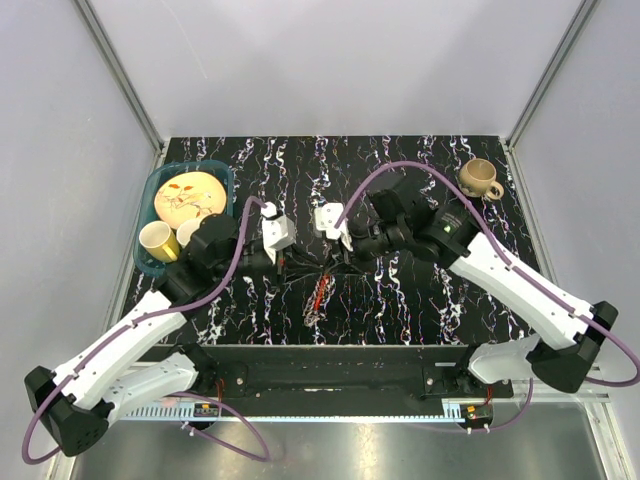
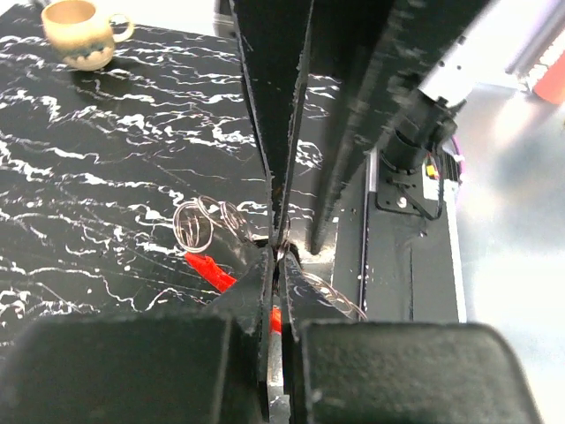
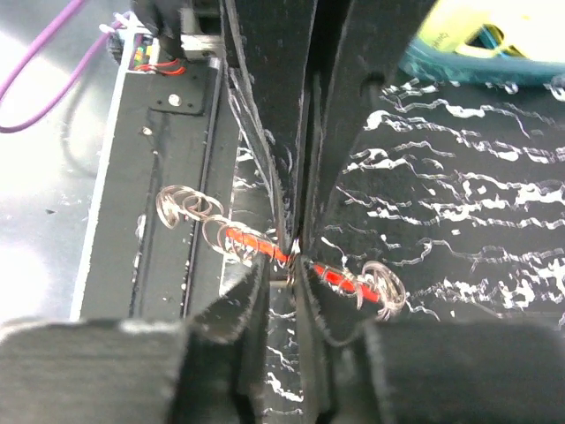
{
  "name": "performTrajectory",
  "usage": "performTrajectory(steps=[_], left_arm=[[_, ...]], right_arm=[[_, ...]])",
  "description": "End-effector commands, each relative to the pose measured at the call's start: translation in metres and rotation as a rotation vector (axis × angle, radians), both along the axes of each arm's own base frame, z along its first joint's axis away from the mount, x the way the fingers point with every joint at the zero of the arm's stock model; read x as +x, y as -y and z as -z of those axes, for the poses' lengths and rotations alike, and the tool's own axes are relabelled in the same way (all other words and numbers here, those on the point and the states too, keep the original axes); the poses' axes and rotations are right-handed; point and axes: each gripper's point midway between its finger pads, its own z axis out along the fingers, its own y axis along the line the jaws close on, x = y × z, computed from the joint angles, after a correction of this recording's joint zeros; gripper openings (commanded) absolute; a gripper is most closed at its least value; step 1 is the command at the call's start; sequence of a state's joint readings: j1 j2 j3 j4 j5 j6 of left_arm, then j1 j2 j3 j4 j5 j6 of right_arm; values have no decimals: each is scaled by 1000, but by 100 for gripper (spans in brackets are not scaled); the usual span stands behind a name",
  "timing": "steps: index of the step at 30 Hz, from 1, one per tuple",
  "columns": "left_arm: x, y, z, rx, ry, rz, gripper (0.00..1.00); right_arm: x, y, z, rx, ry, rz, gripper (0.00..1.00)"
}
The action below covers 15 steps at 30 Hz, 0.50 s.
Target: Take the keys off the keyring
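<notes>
Top external, arms [image 1: 500, 265] crowd keyring [image 1: 320, 294], mug [image 1: 479, 179], basket [image 1: 222, 172] aside

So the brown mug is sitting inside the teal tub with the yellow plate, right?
No. The brown mug stands on the table at the far right, apart from the teal tub that holds the yellow plate. The top view shows it.

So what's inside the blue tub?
In the blue tub there is a yellow plate with drawings and a yellow cup. The left arm covers the tub's near corner, so anything there is hidden.
</notes>
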<state>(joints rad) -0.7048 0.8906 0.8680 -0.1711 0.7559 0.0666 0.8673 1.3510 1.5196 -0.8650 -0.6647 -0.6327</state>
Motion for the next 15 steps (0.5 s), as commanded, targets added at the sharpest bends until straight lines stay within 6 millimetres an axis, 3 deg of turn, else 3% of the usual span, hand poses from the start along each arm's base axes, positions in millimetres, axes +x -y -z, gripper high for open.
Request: performTrajectory(steps=[1, 2, 5, 6, 7, 8, 10, 11, 13, 15], left_arm=[[17, -3, -38, -155, 56, -130, 0], [17, -4, -41, -185, 16, -147, 0], [16, -8, -52, -272, -2, -161, 0], [19, -10, -47, -281, -16, -177, 0], [17, -12, -54, -317, 3, -173, 0], [15, -12, -54, -333, -18, -167, 0], [16, -15, -56, -365, -22, -170, 0], [14, -17, -60, -389, -39, -168, 0], [12, -19, -65, -444, -27, -171, 0], [11, -25, -72, -503, -38, -192, 0]], right_arm=[[4, -15, -43, 232, -23, 144, 32], [-2, -9, -54, 284, -25, 160, 36], [-5, -6, -46, 376, -157, 270, 46], [-1, -8, -57, 446, -153, 288, 48], [-1, -7, -57, 470, -166, 303, 50], [-2, -3, -50, 487, -241, 355, 59], [0, 4, -69, 599, -245, 401, 59], [8, 8, -60, 618, -290, 480, 59], [6, 19, -78, 718, -282, 502, 59], [14, 24, -78, 773, -309, 567, 60]])
